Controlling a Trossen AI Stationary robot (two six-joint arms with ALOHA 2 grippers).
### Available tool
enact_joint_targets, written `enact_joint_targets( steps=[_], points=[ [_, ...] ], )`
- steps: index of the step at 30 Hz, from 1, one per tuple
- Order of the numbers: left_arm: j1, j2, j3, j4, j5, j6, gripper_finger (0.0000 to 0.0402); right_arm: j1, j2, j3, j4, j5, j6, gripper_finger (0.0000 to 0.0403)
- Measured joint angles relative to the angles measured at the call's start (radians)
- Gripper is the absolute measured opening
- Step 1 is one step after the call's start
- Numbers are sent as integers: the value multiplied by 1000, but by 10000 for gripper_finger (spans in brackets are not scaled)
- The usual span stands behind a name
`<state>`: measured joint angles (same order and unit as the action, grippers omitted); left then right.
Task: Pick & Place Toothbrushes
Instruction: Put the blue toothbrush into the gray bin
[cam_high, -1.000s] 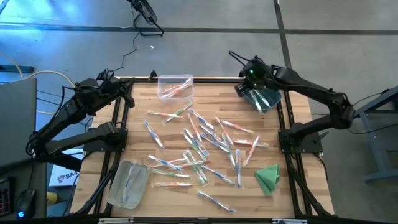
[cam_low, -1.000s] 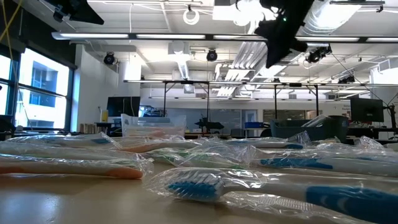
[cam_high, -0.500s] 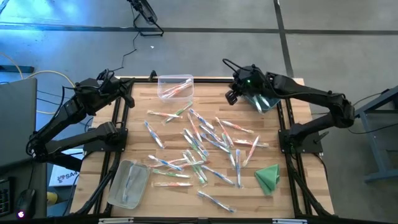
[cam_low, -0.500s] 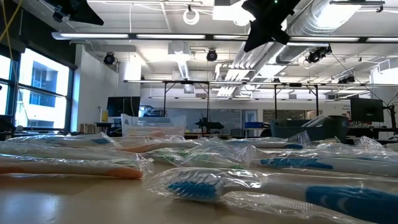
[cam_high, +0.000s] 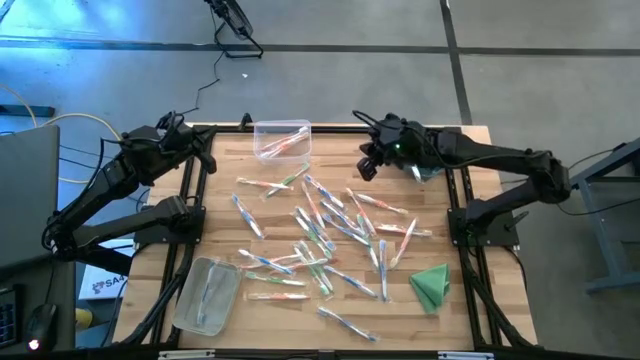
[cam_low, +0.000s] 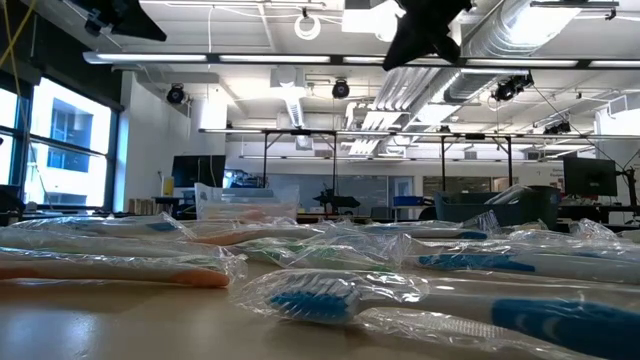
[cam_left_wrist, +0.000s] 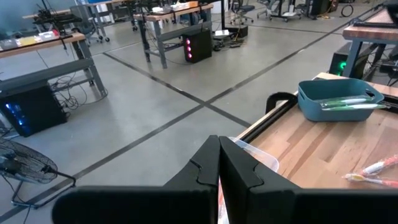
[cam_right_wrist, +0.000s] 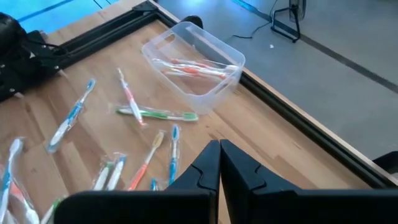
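Right gripper (cam_high: 366, 167) closed, empty, above table's far edge; toothbrushes (cam_high: 325, 225) scattered mid-table, just nearward, long axes mixed; left gripper (cam_high: 205, 150) closed, parked at far-left corner, farther off.

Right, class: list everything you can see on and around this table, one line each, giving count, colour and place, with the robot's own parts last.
toothbrushes: dozens, clear-wrapped with orange, green or blue accents, scattered mid-table.
clear bin: one, far edge, holding orange brushes.
teal bin: one, far right corner, holding green brushes.
frosted bin: one, near left corner.
green cloth: one, folded, near right.
table: one, pale wood, black frame.
left gripper: shut, dark, waiting off the far left corner.
right gripper: shut, dark, above the far right of the table.
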<state>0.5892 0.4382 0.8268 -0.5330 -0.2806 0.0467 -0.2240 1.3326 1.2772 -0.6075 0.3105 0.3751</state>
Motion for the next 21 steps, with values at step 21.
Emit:
enact_joint_targets(
  steps=[21],
  points=[
    [0, 0, 0, -68, 42, -29, 0, 147, 2, 0, 0, 65, 51, 3]
  ],
)
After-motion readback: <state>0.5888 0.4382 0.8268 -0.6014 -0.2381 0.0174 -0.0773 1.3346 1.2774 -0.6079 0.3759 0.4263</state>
